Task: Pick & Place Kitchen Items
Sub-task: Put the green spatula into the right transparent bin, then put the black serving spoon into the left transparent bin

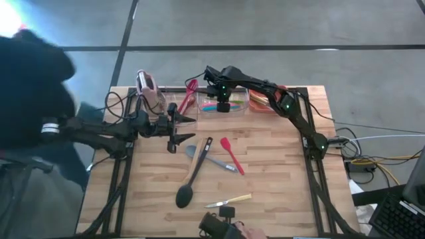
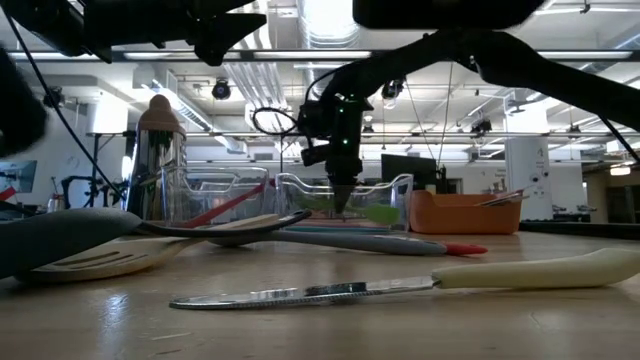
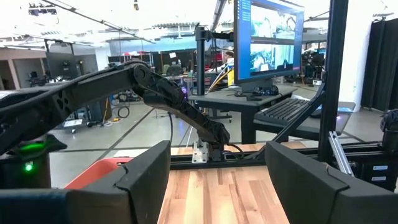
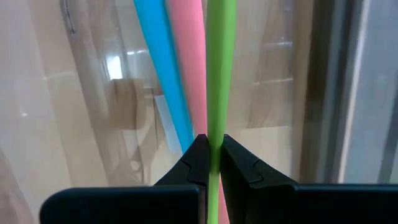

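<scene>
**Right gripper clamped on green utensil in clear bin; left gripper open, empty**

The right gripper (image 4: 211,163) is down inside the middle clear bin (image 1: 240,95) at the table's far edge, fingers pinched tight on a thin green utensil handle (image 4: 219,68). In the right wrist view the green handle runs straight away from the fingertips, long axis in line with the gripper. A pink handle (image 4: 185,62) and a blue handle (image 4: 160,68) lie just beside it, nearly parallel, fanning slightly to one side. In the high view these bin utensils (image 1: 214,105) lie roughly left-right along the bin.

The left gripper (image 1: 180,130) hovers over the table's left-middle, fingers spread wide, holding nothing, pointing toward the table's center.

On the bare wooden table (image 1: 279,172):
- black ladle (image 1: 192,174), long axis diagonal, bowl toward the near edge, handle toward the far right.
- wooden spatula (image 1: 194,166) lying alongside the ladle, about the same axis.
- red spatula (image 1: 231,154), head toward the far side, handle slanting to the near right.
- grey-blue spatula (image 1: 206,157), head by the ladle, handle running to the right, crossing under the ladle.
- pale-handled knife (image 1: 229,200), near the front edge, roughly left-right, handle to the right.

A red utensil (image 1: 189,95) leans in the left clear bin (image 1: 174,106), head toward the far side. The orange bin (image 1: 265,103) sits to the right of the middle one.
</scene>
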